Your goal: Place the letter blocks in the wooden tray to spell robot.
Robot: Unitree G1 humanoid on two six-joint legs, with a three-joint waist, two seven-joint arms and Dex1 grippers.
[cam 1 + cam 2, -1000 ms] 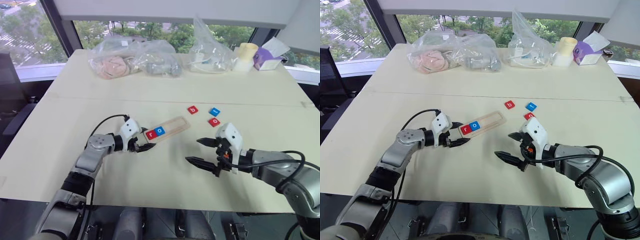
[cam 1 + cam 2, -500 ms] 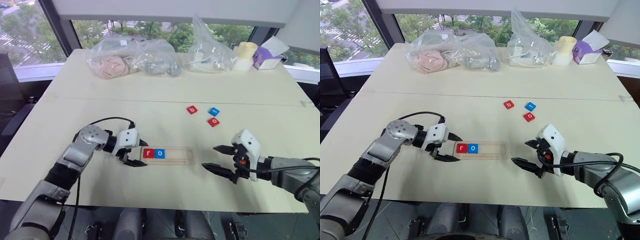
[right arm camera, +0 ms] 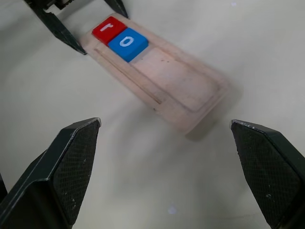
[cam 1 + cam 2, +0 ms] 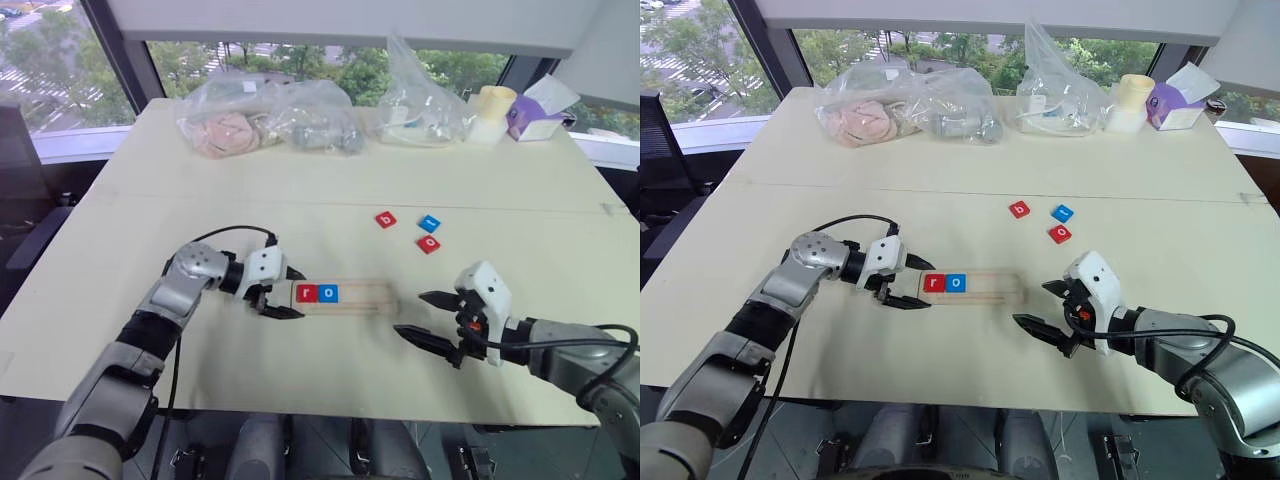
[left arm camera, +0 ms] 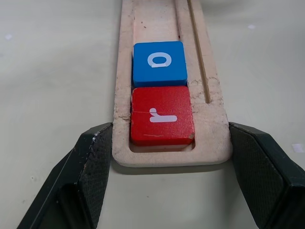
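Head views, left gripper [image 4: 281, 292]: fingers closed on the end of the wooden tray [image 4: 352, 296], 1 finger against each long side.
Head views, right gripper [image 4: 426, 317]: fingers spread wide, holding nothing, hanging just past the tray's free end and not touching it.
Head views, tray: lies flat on the table [image 4: 300, 195] near the front edge, about midway along it, its length running side to side.
Head views, tiles in tray: red r block [image 4: 306, 293] at the gripped end, blue o block [image 4: 329, 293] touching it; the rest of the slot is bare wood.
Head views, loose tiles: red b block [image 4: 385, 219], a blue block [image 4: 429, 223] whose letter I cannot read, and red o block [image 4: 428, 243], grouped toward the table's right side, well apart from the tray.
Head views, back edge: 3 clear plastic bags [image 4: 270, 118] with contents, a pale cup [image 4: 491, 112], a purple tissue box [image 4: 534, 118].
Left wrist view: both black fingers [image 5: 93, 162] press the tray's rounded end; white r on red reads clearly, white o on blue beyond it.
Right wrist view: own 2 fingers [image 3: 71, 164] stand far apart over bare table; the tray lies diagonally ahead, r and o legible, the left gripper's tips at its far end.
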